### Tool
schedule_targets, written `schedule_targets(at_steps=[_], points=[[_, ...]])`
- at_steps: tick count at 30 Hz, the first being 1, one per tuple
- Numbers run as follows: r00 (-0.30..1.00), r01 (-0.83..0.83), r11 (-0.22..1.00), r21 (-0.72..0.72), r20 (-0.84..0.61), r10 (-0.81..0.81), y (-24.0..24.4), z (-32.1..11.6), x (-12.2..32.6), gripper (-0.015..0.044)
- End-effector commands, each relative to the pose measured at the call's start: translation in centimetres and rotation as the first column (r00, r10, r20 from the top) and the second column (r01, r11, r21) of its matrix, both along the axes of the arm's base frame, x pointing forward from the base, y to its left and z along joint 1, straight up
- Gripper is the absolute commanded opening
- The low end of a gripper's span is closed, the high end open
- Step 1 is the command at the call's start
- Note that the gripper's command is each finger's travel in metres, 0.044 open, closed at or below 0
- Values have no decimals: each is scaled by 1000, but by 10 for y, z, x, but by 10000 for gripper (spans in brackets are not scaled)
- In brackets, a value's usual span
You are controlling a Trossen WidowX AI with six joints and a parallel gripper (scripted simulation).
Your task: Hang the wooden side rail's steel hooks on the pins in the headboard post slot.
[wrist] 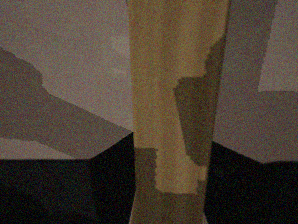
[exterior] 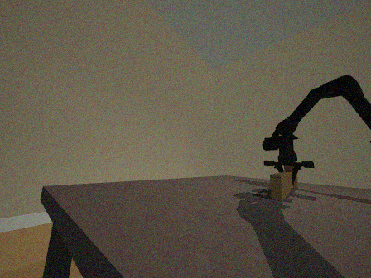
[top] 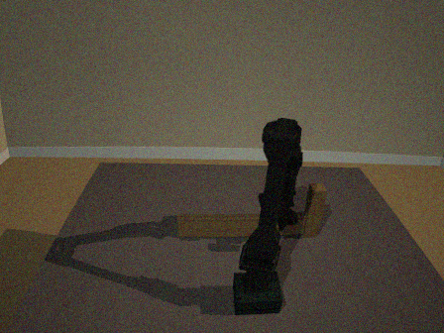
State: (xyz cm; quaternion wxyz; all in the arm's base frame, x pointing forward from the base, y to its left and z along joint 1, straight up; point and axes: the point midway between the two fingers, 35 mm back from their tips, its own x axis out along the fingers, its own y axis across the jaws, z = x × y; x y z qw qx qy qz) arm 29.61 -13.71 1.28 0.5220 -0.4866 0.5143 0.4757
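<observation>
The wooden side rail (top: 215, 226) (exterior: 280, 187) (wrist: 160, 90) lies nearly level on edge, its free end at the left in the top view and down at the table. Its other end reaches the foot of the upright headboard post (top: 315, 210), which is largely behind the rail and gripper in the exterior view. The gripper (top: 288, 219) (wrist: 171, 167) is shut on the rail near the post end, one finger on each side, as the wrist view shows. The steel hooks, the pins and the slot are hidden or too dark, so I cannot tell whether the hooks sit on the pins.
The dark tabletop (top: 149, 188) (exterior: 145, 215) carries the rail and post. The black arm (top: 282, 164) (exterior: 345, 84) arches over from its base (top: 258, 293) and covers part of the rail in the top view. Long arm shadows cross the table. A wall stands behind.
</observation>
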Motion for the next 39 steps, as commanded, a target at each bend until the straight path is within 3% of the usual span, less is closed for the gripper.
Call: schedule_targets(at_steps=[1, 2, 14, 19, 30, 39], points=[[1000, 1, 1000, -5, 5, -1, -1, -1, 1, 0], [1000, 1, 1000, -5, 5, -1, -1, -1, 1, 0], [1000, 0, 1000, 0, 0, 0, 0, 0, 0, 315], [1000, 1, 1000, -4, 3, -1, 0, 29, 0, 440], [1000, 1, 1000, -2, 5, -1, 31, 40, 2, 440], [1000, -7, 1000, 0, 3, 7, 27, 39, 2, 440]])
